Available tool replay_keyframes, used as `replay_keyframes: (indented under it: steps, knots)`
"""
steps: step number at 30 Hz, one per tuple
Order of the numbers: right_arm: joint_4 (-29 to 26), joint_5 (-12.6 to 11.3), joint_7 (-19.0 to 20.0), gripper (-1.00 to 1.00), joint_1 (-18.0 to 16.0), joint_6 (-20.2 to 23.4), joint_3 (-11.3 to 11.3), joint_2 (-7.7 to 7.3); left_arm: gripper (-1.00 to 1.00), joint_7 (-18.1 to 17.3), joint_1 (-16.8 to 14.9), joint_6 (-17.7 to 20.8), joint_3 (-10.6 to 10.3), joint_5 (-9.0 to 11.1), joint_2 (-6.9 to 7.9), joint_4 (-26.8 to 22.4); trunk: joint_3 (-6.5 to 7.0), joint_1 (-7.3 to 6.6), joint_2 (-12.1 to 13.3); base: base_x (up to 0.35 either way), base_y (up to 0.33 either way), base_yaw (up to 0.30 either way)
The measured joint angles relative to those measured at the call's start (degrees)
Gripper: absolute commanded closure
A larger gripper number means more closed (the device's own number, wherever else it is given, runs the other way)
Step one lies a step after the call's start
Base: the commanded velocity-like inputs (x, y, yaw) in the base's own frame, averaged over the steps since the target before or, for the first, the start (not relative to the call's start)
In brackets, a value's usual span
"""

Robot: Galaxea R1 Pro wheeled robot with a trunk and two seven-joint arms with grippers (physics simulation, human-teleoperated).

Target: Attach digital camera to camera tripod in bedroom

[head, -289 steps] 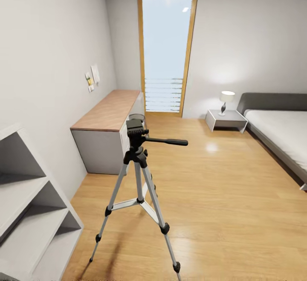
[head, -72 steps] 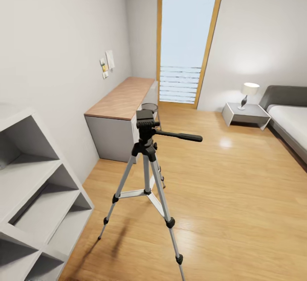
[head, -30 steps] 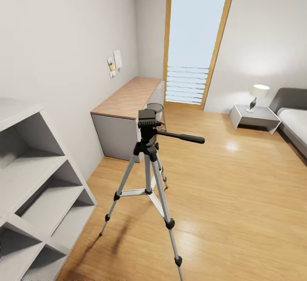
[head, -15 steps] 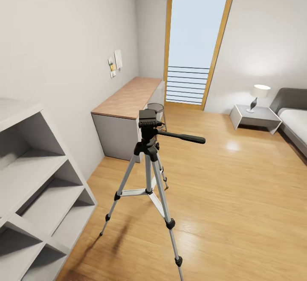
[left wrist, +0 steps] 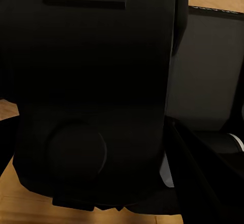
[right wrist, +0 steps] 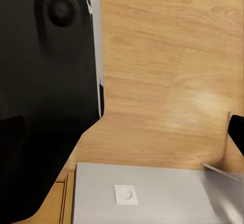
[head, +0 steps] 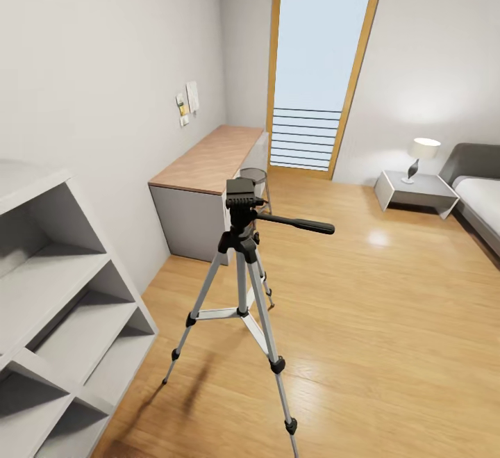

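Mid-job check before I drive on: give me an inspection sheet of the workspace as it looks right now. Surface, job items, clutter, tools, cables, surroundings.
Surface: light wood floor, bare around the tripod's feet.
Job's things: camera tripod stands upright on three spread legs, with its pan handle pointing toward the bed side and nothing mounted on its head. Digital camera: held in my left gripper.
Clutter: a grey mesh bin behind the tripod, beside the desk; papers on the wall.
Tools: left gripper holds the digital camera; dark robot parts fill much of the right wrist view; open or shut cannot be told.
Cables: nothing seen.
Surroundings: grey shelf near left, tall window, nightstand with lamp, bed at right.
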Motion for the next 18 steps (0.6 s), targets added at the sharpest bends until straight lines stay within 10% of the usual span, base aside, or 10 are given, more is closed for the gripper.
replay_keyframes:
  steps: [18]
  knots:
    - [0.0, 0.3, -0.1, -1.00, 0.0, 0.2, 0.0, 0.09, 1.00, 0.0, 0.0, 0.0, 0.0, 0.0, 0.00, 0.0, 0.00, 0.00, 0.0, 0.000, 0.000, 0.000]
